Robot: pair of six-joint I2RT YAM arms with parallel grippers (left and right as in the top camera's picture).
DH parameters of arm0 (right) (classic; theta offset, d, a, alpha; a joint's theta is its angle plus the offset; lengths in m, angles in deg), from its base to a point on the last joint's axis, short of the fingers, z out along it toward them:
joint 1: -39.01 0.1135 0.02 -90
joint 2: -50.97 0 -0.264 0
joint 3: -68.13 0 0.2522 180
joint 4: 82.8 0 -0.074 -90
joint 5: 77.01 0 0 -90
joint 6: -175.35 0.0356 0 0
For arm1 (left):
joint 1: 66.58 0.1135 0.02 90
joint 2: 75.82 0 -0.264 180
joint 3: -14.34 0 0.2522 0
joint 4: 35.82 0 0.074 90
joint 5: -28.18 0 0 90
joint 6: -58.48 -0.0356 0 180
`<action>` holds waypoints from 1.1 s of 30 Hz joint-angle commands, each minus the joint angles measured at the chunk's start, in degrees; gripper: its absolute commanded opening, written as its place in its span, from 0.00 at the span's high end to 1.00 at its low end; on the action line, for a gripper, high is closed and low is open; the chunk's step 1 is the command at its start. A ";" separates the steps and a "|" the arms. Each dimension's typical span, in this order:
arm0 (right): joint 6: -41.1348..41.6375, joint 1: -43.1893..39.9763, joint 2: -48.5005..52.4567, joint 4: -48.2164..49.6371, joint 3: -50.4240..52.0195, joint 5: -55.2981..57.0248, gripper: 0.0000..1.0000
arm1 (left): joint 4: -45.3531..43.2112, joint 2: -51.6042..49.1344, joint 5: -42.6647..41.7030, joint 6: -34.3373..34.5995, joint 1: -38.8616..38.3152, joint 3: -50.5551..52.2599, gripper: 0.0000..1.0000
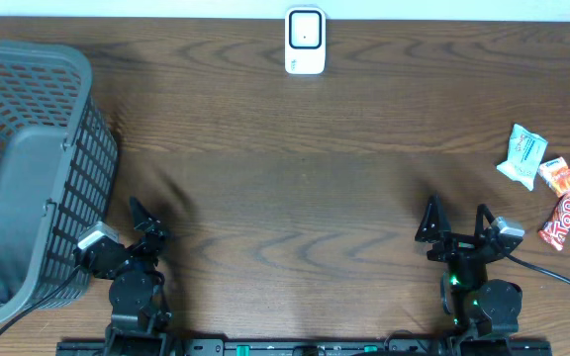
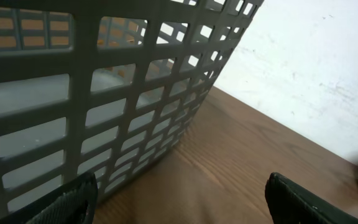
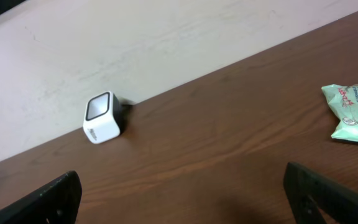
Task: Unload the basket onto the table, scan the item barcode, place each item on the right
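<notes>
Dark wood grain covers the tabletop (image 1: 295, 188), where we see a white cube-shaped scanner (image 1: 305, 41) at the far edge, crinkly snack packets (image 1: 522, 156) at the right edge, a grey plastic lattice basket (image 1: 28, 168) at the left edge, and left gripper (image 1: 146, 220) and right gripper (image 1: 456, 210) spread wide near the front edge.

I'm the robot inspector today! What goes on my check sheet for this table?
Surface: brown wooden table.
Job's things: white scanner at the far edge; green packet, orange packet and red candy bar on the right.
Clutter: grey basket on the left.
Grippers: left gripper open, empty; right gripper open, empty.
Cables: black cable by the right arm.
Surroundings: white wall behind the table.
</notes>
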 commanded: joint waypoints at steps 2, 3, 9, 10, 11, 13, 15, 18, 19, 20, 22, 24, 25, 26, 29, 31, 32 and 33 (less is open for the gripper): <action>0.04 -0.68 -0.37 -0.17 0.09 0.63 0.01 | 2.25 0.50 1.29 -1.55 0.24 0.94 0.14; 0.04 -0.68 -0.37 -0.17 0.09 0.63 0.01 | 2.25 0.50 1.29 -1.55 0.24 0.94 0.14; 0.04 -0.68 -0.37 -0.17 0.09 0.66 0.01 | 2.25 0.33 1.29 -1.55 0.24 0.94 0.13; 0.04 -0.68 -0.37 -0.17 0.09 0.63 0.01 | 2.25 0.33 1.29 -1.55 0.24 0.94 0.14; 0.04 -0.68 -0.37 -0.17 0.09 0.63 0.01 | 2.25 0.33 1.29 -1.55 0.24 0.94 0.14; 0.04 -0.68 -0.37 -0.17 0.09 0.63 0.01 | 2.25 0.33 1.29 -1.57 0.24 0.94 0.14; 0.04 -0.68 -0.37 -0.17 0.09 0.63 0.01 | 2.27 0.33 1.31 -1.60 0.24 0.94 0.14; 0.04 -0.68 -0.37 -0.17 0.09 0.63 0.01 | 2.25 0.24 1.33 -1.79 0.24 0.94 0.14; 0.04 -0.68 -0.37 -0.17 0.09 0.66 0.01 | 2.21 0.24 1.42 -1.90 0.24 0.94 0.14; 0.04 -0.68 -0.37 -0.17 0.09 0.63 0.01 | 2.21 0.24 2.03 -2.89 0.24 0.94 0.14; 0.04 -0.68 -0.37 -0.17 0.09 0.63 0.01 | 2.25 0.61 0.63 -5.95 0.24 0.94 0.14; 0.04 -0.68 -0.37 -0.17 0.09 0.63 0.01 | 2.23 0.61 -0.76 -7.17 0.42 0.94 0.13; 0.04 -0.68 -0.37 -0.20 0.09 0.63 0.01 | 2.23 0.63 -1.05 -7.39 0.61 0.94 0.14; 0.04 -0.68 -0.37 -0.17 0.09 0.63 0.01 | 2.23 0.68 -2.16 -8.22 1.03 0.94 0.14; 0.04 -0.68 -0.37 -0.17 0.09 0.63 0.01 | 2.01 0.87 -8.09 -13.00 3.13 0.94 0.14; 0.04 -0.68 -0.37 -0.17 0.09 0.63 0.01 | 2.54 1.20 -11.93 -15.17 4.52 0.94 0.14; 0.04 -0.68 -0.37 -0.17 0.09 0.63 0.01 | 2.69 1.40 -12.76 -15.82 4.81 0.94 0.14; 0.04 -0.68 -0.37 -0.17 0.09 0.63 0.01 | 2.71 1.75 -12.94 -15.98 4.85 0.94 0.14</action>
